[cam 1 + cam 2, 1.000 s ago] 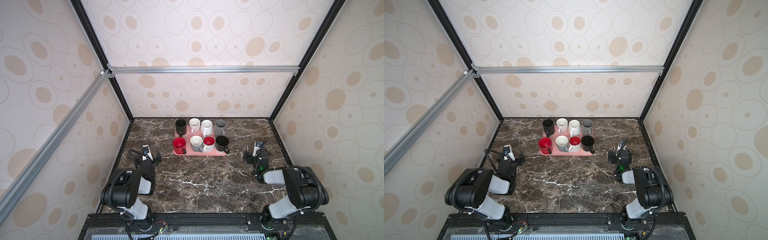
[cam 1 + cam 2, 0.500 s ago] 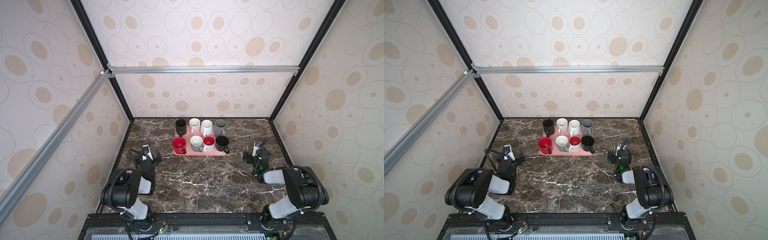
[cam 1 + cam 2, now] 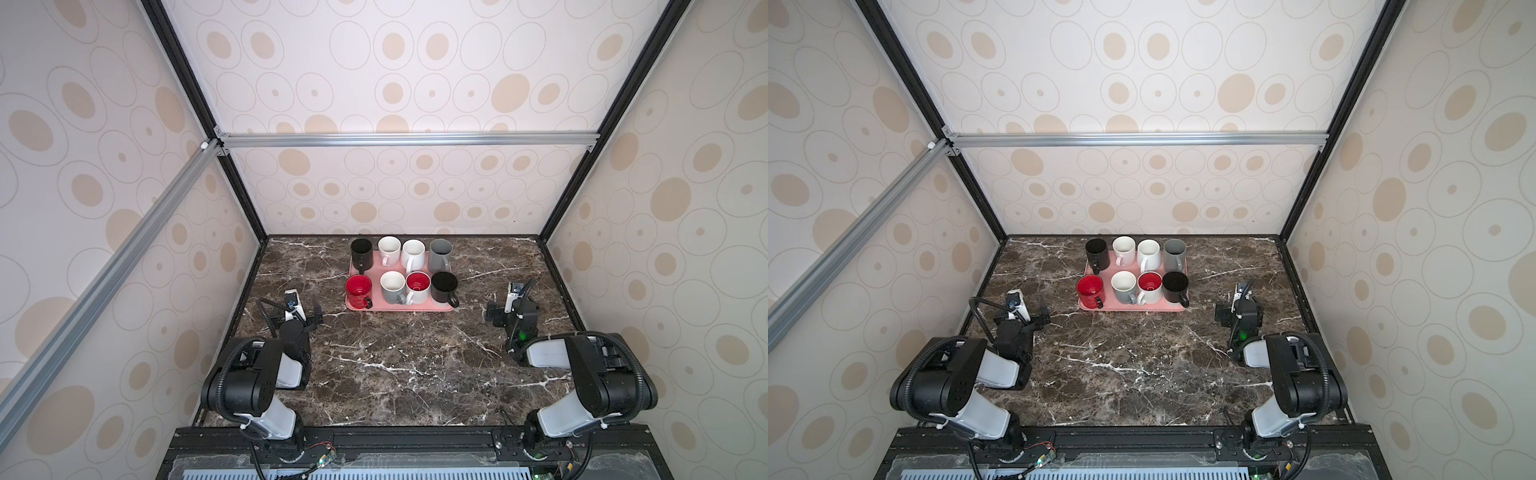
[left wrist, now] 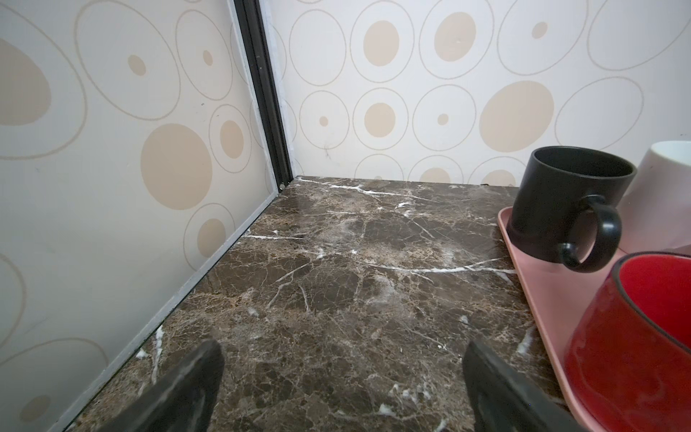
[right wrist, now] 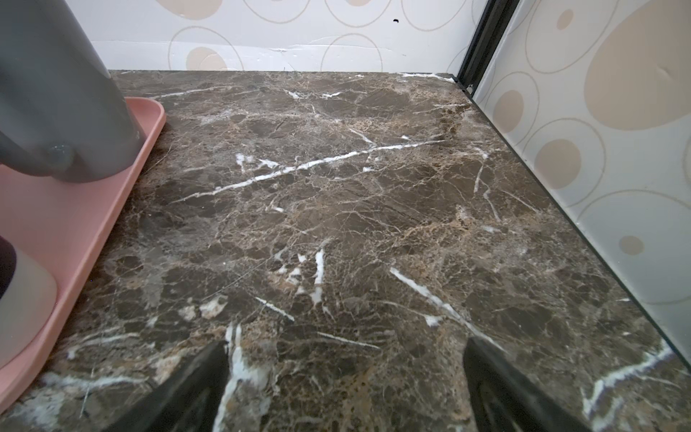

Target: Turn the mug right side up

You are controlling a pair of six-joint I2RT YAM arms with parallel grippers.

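Several mugs stand in two rows on a pink tray (image 3: 415, 308) at the back of the marble table. Black (image 3: 361, 251), white (image 3: 389, 249), red (image 3: 358, 289) and the other front mugs show their mouths upward. Whether the top of the back-right grey mug (image 3: 440, 254) is a mouth or a base, I cannot tell. My left gripper (image 3: 297, 318) hovers above the table, left of the tray, open and empty (image 4: 342, 349). My right gripper (image 3: 509, 313) sits right of the tray, also open and empty (image 5: 346, 348).
Patterned walls close the table on three sides, with black corner posts (image 3: 257, 232) at the back. Bare marble (image 3: 395, 357) stretches between the two arms and in front of the tray. In the left wrist view the tray edge (image 4: 523, 284) lies close beside the gripper.
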